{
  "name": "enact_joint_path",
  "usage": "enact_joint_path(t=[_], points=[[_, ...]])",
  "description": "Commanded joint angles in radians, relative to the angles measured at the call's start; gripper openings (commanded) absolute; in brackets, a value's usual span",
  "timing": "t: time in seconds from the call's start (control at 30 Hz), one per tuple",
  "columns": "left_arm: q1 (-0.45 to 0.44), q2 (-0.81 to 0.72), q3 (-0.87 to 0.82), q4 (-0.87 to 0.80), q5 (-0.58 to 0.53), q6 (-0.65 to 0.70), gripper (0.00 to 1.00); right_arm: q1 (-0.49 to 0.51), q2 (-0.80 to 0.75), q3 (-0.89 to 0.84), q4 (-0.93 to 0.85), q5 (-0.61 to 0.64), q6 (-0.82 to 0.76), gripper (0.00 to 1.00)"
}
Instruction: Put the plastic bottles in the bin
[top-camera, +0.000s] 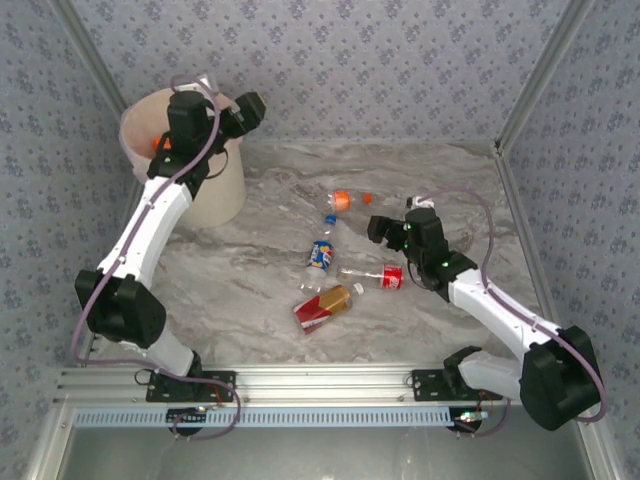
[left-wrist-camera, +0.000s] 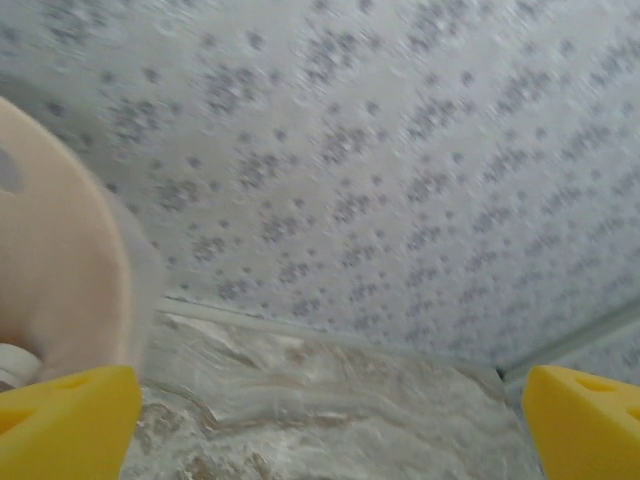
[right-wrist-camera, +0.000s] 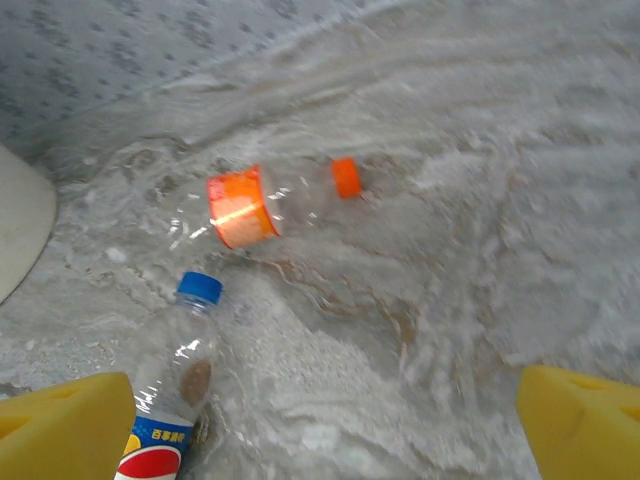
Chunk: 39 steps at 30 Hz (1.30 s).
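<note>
The bin (top-camera: 205, 195), a cream pail, stands at the back left, and something orange (top-camera: 158, 145) shows inside it. My left gripper (top-camera: 248, 108) hangs open over its right rim; in the left wrist view the left gripper (left-wrist-camera: 330, 420) has nothing between its yellow fingers, with the bin (left-wrist-camera: 60, 270) wall at the left. Several plastic bottles lie mid-table: an orange-labelled one (top-camera: 343, 200) (right-wrist-camera: 240, 208), a blue-capped one (top-camera: 321, 254) (right-wrist-camera: 175, 380), a red-labelled one (top-camera: 384, 275) and a red-and-gold one. My right gripper (top-camera: 382, 230) (right-wrist-camera: 325, 420) hovers open, just right of the blue-capped bottle.
The marble-patterned table (top-camera: 250, 280) is closed in by patterned walls (top-camera: 400, 60) at the back and sides. The metal rail (top-camera: 320, 385) with both arm bases runs along the near edge. The bin's side (right-wrist-camera: 20, 230) shows at the left of the right wrist view.
</note>
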Motion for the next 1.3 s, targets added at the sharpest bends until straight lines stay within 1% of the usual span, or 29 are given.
enact_joint_path(t=[0.0,0.13,0.27,0.37,0.47,0.57,0.7,0.87,0.97,1.07,1.17,1.27], points=[[-0.027,-0.051,-0.055,0.079,0.097,0.06,0.98,0.002,-0.036,0.06,-0.241,0.068,0.21,1.0],[-0.052,-0.062,-0.101,0.079,0.175,0.079,0.98,0.012,-0.088,0.025,-0.326,0.047,0.434,1.0],[-0.06,-0.077,-0.15,0.083,0.202,0.106,0.98,0.016,-0.151,-0.032,-0.355,0.027,0.625,1.0],[-0.06,-0.086,-0.18,0.079,0.204,0.124,0.98,0.031,-0.178,-0.063,-0.37,0.048,0.758,1.0],[-0.06,-0.095,-0.202,0.07,0.21,0.142,0.98,0.044,-0.164,-0.063,-0.373,0.06,0.837,1.0],[-0.06,-0.099,-0.211,0.049,0.216,0.166,0.98,0.051,-0.127,-0.062,-0.353,0.044,0.92,1.0],[-0.06,-0.104,-0.21,0.015,0.213,0.197,0.98,0.054,-0.075,-0.113,-0.247,-0.006,1.05,1.0],[-0.06,-0.109,-0.22,0.008,0.206,0.203,0.98,0.056,-0.014,-0.123,-0.226,-0.001,1.09,0.99],[-0.06,-0.105,-0.226,0.007,0.206,0.201,0.98,0.049,0.012,-0.119,-0.239,-0.023,1.119,0.99],[-0.059,-0.096,-0.225,0.005,0.206,0.2,0.98,0.036,0.041,-0.129,-0.199,-0.032,1.129,0.98],[-0.06,-0.09,-0.224,0.004,0.21,0.2,0.98,0.003,0.087,-0.117,-0.16,-0.072,1.095,0.98],[-0.06,-0.084,-0.223,0.002,0.21,0.199,0.98,-0.032,0.153,-0.081,-0.148,-0.135,1.014,0.98]])
